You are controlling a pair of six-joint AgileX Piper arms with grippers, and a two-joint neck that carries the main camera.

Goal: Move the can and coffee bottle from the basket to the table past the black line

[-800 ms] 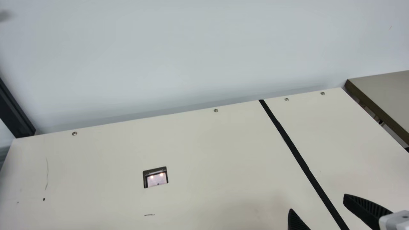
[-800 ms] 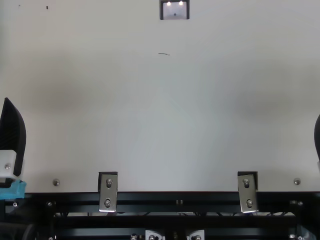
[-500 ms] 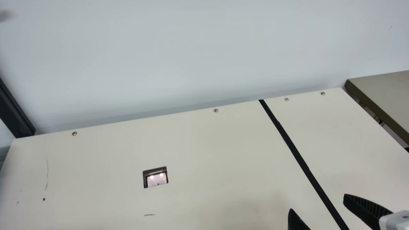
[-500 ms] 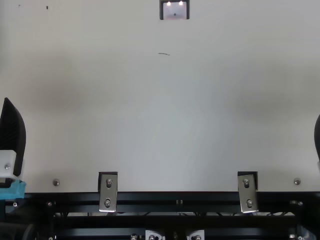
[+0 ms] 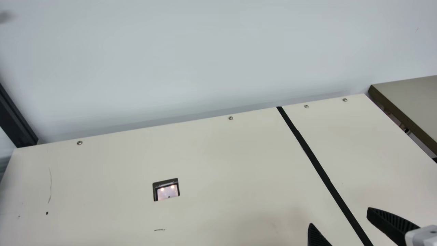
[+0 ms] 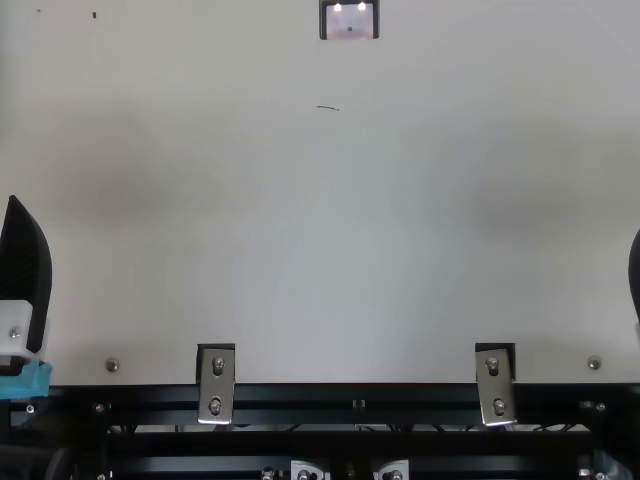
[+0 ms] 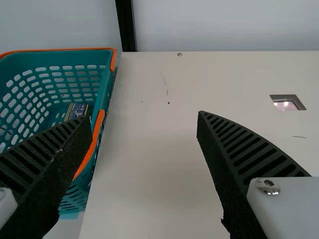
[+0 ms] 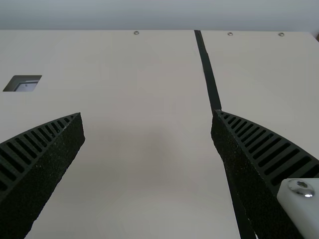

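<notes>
The table (image 5: 205,153) looks unchanged from the earlier frames. Beside it is the teal basket (image 7: 103,89). The left gripper (image 6: 24,270) and right gripper (image 5: 339,216) gape wide, holding nothing. In the basket sits a half-hidden item (image 7: 76,110), can or bottle unclear.

teal basket (image 7: 105,83) beside table (image 7: 149,149); printed item (image 7: 77,110) inside; black line (image 5: 318,162) on table

Loads of room across the middle of the table (image 5: 222,160) tbh, and a gripper could slide straight over the flat black line (image 5: 319,167) to the open strip past it. Main snag is the basket (image 7: 105,84), its wall standing up beside the table's left edge. Two metal brackets (image 6: 216,385) sit on the near edge too
</notes>
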